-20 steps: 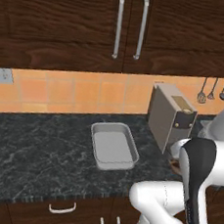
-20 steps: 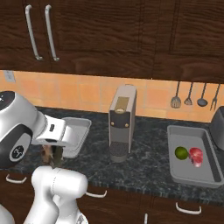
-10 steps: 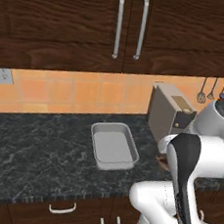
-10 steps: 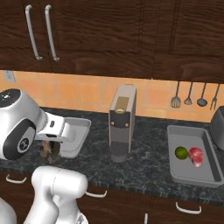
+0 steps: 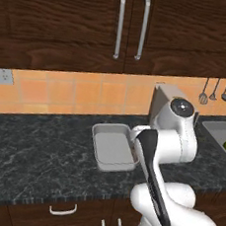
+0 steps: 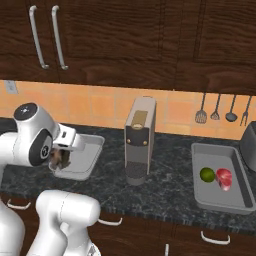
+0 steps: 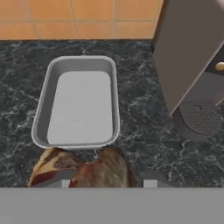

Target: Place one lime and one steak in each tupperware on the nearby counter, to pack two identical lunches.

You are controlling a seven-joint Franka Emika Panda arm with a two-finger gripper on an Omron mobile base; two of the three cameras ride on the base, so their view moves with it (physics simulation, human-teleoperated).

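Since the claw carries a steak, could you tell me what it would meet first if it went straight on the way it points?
Probably the near rim of the empty tupperware. In the hand view the claw, shut on the steak, looks down at that tray just ahead; depth is unclear, so it might meet the counter first.

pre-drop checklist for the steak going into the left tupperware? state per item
1. Steak held in the gripper: ok, the brown meat sits between the dark finger tips in the hand view.
2. Left tupperware free to receive: ok, nothing lies in it.
3. Gripper over the tray: not ok, the hand view puts the steak just short of the tray's near rim, above the counter.
4. Clearance from the coffee machine: ok, it stands off to the tray's side.
5. Right tupperware contents: ok, one lime and one steak inside.
6. Lime for the left tray: cannot tell, none shows nearby.
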